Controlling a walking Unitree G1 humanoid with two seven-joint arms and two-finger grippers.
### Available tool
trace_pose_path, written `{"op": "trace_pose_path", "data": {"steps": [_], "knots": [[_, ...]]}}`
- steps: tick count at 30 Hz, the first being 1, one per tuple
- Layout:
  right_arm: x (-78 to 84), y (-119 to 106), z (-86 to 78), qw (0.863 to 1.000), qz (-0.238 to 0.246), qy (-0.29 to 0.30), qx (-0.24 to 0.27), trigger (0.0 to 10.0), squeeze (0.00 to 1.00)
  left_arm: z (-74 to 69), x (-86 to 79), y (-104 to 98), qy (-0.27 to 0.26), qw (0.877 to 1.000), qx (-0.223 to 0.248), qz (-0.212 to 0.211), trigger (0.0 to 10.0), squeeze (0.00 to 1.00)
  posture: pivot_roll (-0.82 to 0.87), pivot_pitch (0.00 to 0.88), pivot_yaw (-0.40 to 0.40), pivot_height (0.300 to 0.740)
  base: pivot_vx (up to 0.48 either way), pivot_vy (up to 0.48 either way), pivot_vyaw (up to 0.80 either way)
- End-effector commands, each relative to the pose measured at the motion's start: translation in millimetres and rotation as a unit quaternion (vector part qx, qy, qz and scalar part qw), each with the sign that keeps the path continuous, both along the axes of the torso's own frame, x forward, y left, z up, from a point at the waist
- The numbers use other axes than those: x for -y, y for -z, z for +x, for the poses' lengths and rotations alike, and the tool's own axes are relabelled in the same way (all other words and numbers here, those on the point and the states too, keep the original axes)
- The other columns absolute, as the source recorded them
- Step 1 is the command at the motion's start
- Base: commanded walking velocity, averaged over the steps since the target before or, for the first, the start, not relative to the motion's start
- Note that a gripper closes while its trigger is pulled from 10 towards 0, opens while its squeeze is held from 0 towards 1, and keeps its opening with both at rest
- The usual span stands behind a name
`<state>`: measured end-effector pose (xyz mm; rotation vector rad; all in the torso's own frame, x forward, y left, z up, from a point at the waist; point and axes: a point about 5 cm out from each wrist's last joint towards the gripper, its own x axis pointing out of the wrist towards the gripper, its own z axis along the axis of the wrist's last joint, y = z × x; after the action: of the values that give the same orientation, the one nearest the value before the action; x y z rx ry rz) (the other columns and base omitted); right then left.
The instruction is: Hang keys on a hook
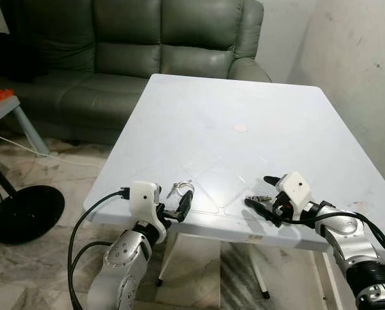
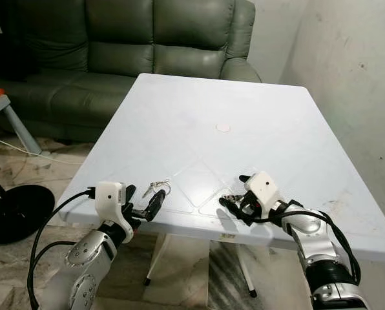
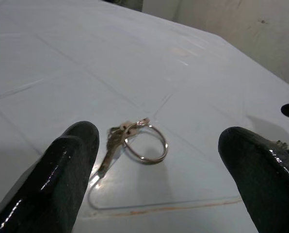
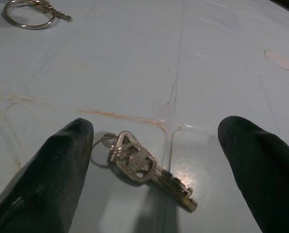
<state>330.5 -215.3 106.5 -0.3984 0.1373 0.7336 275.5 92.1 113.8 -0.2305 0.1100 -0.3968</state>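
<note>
On the white table (image 1: 244, 84), a key ring (image 3: 143, 143) with keys lies near the front edge just ahead of the left gripper (image 1: 177, 208), whose fingers are spread wide. The right gripper (image 1: 262, 192) is likewise open around a single key (image 4: 149, 175) lying flat nearby. A green sofa (image 1: 128, 51) stands behind the table, and a black round base (image 1: 24, 213) sits on the floor to the left.

This is a living room in a home. A dark green leather sofa (image 1: 147, 58) stands against the wall, behind a white plastic table (image 1: 244, 97). The floor (image 1: 70, 174) is of marble-patterned tiles, and a white cable (image 1: 24, 147) lies on it. The plastered wall (image 1: 360, 71) at the right is a little stained. A black round base (image 1: 26, 213) stands on the floor at the left.
</note>
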Motion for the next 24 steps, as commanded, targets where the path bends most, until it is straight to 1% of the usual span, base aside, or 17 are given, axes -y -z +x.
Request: {"op": "trace_pose_path", "data": {"steps": [1,8,12,15,16,18,19,20,21,23,24], "knots": [[-1.9,1.2,-1.1,1.000,-0.010,-0.012,0.004,10.0,0.00,0.3,0.5,-4.9,-0.004,1.000,0.005,-0.003,10.0,0.00,0.03,0.069,-0.044,0.740,0.000,0.000,0.00],[-6.7,4.4,-1.7,1.000,-0.010,-0.018,0.002,10.0,0.00,1.9,0.2,-5.6,-0.007,1.000,0.006,-0.004,10.0,0.00,0.04,0.069,-0.047,0.740,0.000,0.000,0.00],[-12.6,5.4,-1.3,1.000,-0.007,-0.022,0.007,10.0,0.00,2.8,0.5,-6.1,-0.007,1.000,0.007,-0.005,10.0,0.00,0.03,0.068,-0.046,0.740,0.000,0.000,0.00],[-19.7,7.6,-1.3,1.000,0.007,-0.020,0.007,10.0,0.00,3.5,1.3,-6.5,-0.006,1.000,0.008,-0.005,10.0,0.00,0.03,0.067,-0.046,0.740,0.000,0.000,0.00],[-20.5,7.9,-1.3,1.000,0.010,-0.017,0.008,7.1,0.00,3.8,1.4,-6.6,-0.006,1.000,0.008,-0.005,10.0,0.00,0.03,0.068,-0.045,0.740,0.000,0.000,0.00],[-20.8,8.5,-1.3,1.000,0.013,-0.014,0.009,7.1,0.00,4.1,1.5,-6.6,-0.007,1.000,0.008,-0.006,10.0,0.00,0.03,0.067,-0.045,0.740,0.000,0.000,0.00],[-20.9,8.8,-1.2,1.000,0.010,-0.009,0.012,3.0,0.00,4.4,1.7,-6.9,-0.007,1.000,0.008,-0.006,10.0,0.00,0.03,0.067,-0.044,0.740,0.000,0.000,0.00],[-20.9,9.0,-1.3,1.000,0.008,-0.008,0.014,3.0,0.00,4.5,1.7,-7.1,-0.006,1.000,0.009,-0.006,10.0,0.00,0.03,0.067,-0.044,0.740,0.000,0.000,0.00],[-20.4,9.2,-1.3,1.000,0.005,-0.005,0.016,3.3,0.00,4.6,2.0,-7.2,-0.006,1.000,0.009,-0.006,10.0,0.00,0.03,0.066,-0.043,0.740,0.000,0.000,0.00],[-19.0,9.2,-1.0,1.000,-0.001,0.002,0.021,3.3,0.00,5.0,2.3,-7.4,-0.005,1.000,0.009,-0.006,10.0,0.00,0.03,0.066,-0.042,0.740,0.000,0.000,0.00],[-17.8,9.4,-0.9,1.000,-0.006,0.006,0.023,2.3,0.00,5.2,2.3,-7.4,-0.005,1.000,0.009,-0.006,10.0,0.00,0.03,0.066,-0.042,0.740,0.000,0.000,0.00]]}}
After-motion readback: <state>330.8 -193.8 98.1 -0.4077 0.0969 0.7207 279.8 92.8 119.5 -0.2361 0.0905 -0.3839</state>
